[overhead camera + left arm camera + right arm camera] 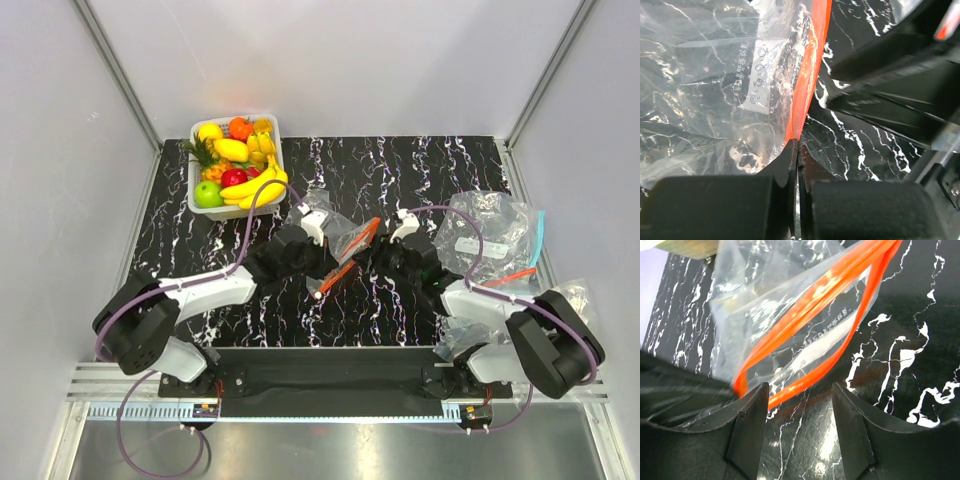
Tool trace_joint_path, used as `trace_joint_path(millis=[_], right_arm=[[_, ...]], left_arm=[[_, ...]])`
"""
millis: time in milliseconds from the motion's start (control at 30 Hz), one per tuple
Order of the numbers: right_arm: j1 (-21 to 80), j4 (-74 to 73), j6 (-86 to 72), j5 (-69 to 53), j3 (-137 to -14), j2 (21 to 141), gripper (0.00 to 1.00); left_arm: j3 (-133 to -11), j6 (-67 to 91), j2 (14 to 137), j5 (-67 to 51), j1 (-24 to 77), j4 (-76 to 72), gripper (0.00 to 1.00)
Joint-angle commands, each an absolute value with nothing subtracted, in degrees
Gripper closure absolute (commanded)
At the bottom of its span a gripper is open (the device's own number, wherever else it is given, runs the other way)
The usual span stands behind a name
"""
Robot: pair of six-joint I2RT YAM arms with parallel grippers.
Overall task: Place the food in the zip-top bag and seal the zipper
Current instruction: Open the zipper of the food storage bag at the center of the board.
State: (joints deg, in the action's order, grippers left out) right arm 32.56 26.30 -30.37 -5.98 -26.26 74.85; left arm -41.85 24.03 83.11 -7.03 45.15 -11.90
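Bag [343, 238] mouth parted.
The zipper [807, 85] is pinched by the left gripper [798, 146]; the right gripper [800, 389] is spread open beside it.

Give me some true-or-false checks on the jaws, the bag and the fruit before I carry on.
1. The left gripper has its jaws shut on the orange-red zipper strip of the clear thin plastic bag. True.
2. The right gripper has its jaws shut too. False: they stand open at the bag's mouth.
3. The glossy plastic toy fruits are inside the bag. False: they lie in the white plastic basket at the far left.
4. The bag's mouth is open, its two strip halves apart. True.
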Motion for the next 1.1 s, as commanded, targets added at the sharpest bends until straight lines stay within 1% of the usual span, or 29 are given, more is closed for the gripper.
trace_joint_path(millis=[0, 133, 200, 300, 367, 400, 467, 600, 700, 767, 900, 1067], right_arm=[[33.14, 28.04, -32.34, -2.72, -29.96, 77.34, 0.39], [33.13, 29.44, -33.4, -3.52, -31.46, 81.46, 0.39], [33.13, 29.27, -33.57, -3.95, -32.6, 82.7, 0.41], [33.14, 29.0, -34.19, -4.22, -32.96, 84.02, 0.46], [33.22, 28.92, -34.54, -3.96, -32.7, 83.59, 0.51], [33.22, 28.65, -34.63, -3.69, -32.17, 83.32, 0.51], [33.14, 27.69, -34.98, -2.56, -31.56, 81.75, 0.5], [33.22, 27.86, -33.84, -1.59, -28.66, 77.0, 0.42], [33.22, 24.53, -31.65, -0.97, -29.09, 74.1, 0.35], [33.22, 21.8, -29.45, -1.58, -29.53, 72.86, 0.33], [33.22, 21.54, -29.62, -0.53, -29.18, 72.77, 0.33], [33.22, 21.88, -29.8, -2.89, -30.76, 76.8, 0.34]], left_arm=[[-40.78, 25.14, 79.54, -9.67, 44.82, -18.37, 1.0], [-40.26, 25.14, 78.31, -11.51, 44.82, -19.25, 1.0], [-39.9, 25.14, 77.79, -11.43, 44.83, -19.69, 1.0], [-39.38, 24.87, 76.64, -10.11, 44.82, -19.6, 1.0], [-39.2, 24.7, 75.68, -9.5, 44.82, -19.16, 1.0], [-39.03, 24.61, 75.41, -8.62, 44.82, -19.07, 1.0], [-38.93, 24.43, 74.8, -7.48, 44.74, -18.03, 1.0], [-39.02, 24.17, 74.97, -7.03, 44.12, -17.4, 1.0], [-40.16, 23.64, 76.37, -5.46, 44.03, -15.39, 1.0], [-41.13, 23.2, 77.69, -4.49, 44.03, -14.24, 1.0], [-41.13, 23.46, 78.14, -4.92, 44.12, -14.76, 1.0], [-40.52, 23.38, 76.91, -5.89, 44.12, -15.64, 1.0]])
